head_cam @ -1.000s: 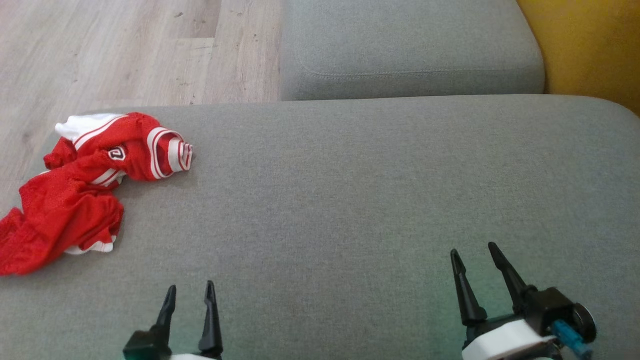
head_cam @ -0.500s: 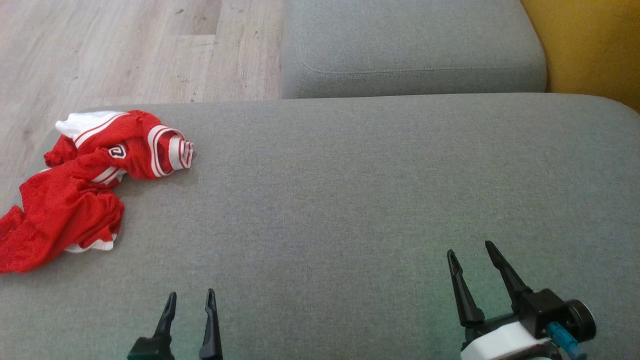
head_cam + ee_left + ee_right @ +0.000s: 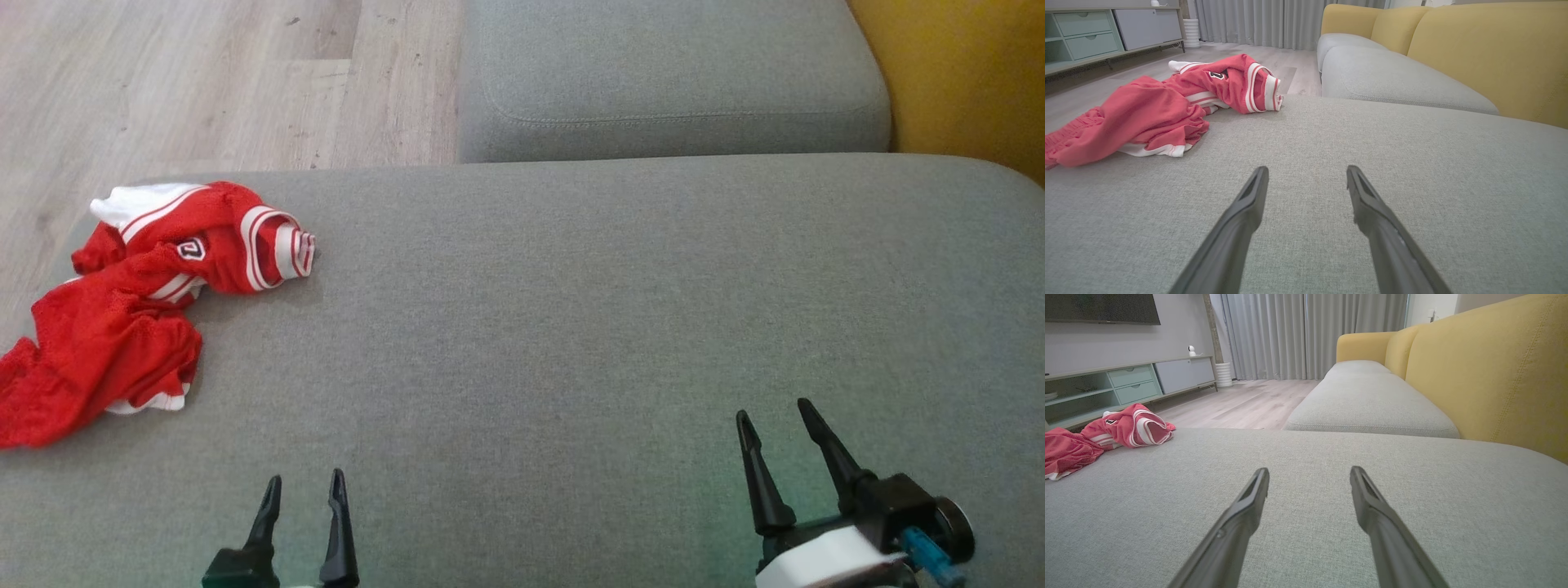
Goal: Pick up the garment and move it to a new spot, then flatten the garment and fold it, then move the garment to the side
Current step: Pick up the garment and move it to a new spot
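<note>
Eased left gripper (image 3: 304,475) back a touch, open and empty like right gripper (image 3: 772,407); yet to reach crumpled garment (image 3: 122,327) at sofa (image 3: 571,327) edge, with every step left to do.

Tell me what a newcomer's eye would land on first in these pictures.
The red garment stands out first, crumpled at the left edge of the grey cushion. Next come the left gripper and right gripper, both open and empty at the cushion's near side. A yellow backrest runs along the right.
</note>
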{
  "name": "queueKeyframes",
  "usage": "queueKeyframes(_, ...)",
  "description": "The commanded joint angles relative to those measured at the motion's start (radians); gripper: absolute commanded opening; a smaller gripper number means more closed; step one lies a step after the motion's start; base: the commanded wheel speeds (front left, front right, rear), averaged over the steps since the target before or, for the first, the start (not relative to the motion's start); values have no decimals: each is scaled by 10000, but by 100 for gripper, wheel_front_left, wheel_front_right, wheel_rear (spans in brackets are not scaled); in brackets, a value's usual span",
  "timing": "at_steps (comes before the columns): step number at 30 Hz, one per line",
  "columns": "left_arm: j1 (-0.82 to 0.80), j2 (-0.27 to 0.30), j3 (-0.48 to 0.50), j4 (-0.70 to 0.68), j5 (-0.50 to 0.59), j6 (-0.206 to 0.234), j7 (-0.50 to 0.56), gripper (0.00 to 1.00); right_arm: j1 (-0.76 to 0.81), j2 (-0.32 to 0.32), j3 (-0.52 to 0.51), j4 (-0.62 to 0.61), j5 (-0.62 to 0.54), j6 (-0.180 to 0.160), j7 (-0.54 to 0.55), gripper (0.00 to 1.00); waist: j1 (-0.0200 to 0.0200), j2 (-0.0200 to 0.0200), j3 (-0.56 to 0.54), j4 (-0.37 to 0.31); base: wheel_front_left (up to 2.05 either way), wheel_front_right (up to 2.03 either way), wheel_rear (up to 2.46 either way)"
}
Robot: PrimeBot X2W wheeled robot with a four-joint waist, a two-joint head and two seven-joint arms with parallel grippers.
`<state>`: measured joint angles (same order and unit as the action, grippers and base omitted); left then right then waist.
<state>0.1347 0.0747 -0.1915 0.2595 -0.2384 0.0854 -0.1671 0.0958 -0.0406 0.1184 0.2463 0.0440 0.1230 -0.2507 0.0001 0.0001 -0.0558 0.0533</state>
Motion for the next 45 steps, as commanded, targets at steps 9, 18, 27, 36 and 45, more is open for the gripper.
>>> queueKeyframes(9,-280,98,220,-404,-128,111,44,100,-353,-96,216,-216,108,77,-111,100,-1,-1,-34,7,0,0,0)
queueKeyframes(18,-315,154,150,-518,-164,169,92,100,-249,-96,41,-336,137,77,-111,100,-1,-1,-59,596,0,0,0)
queueKeyframes(27,-338,355,185,-766,-138,287,231,100,-149,-96,4,-445,265,77,-111,100,-1,-1,-76,2236,0,0,0)
queueKeyframes(36,-295,611,260,-1143,-167,379,434,100,-227,-96,240,-440,439,77,-111,100,-1,-1,-58,3989,0,0,0)
queueKeyframes(45,-27,683,567,-1514,-382,639,250,100,-631,-96,895,-296,347,77,-111,100,-1,-1,168,4428,0,0,0)
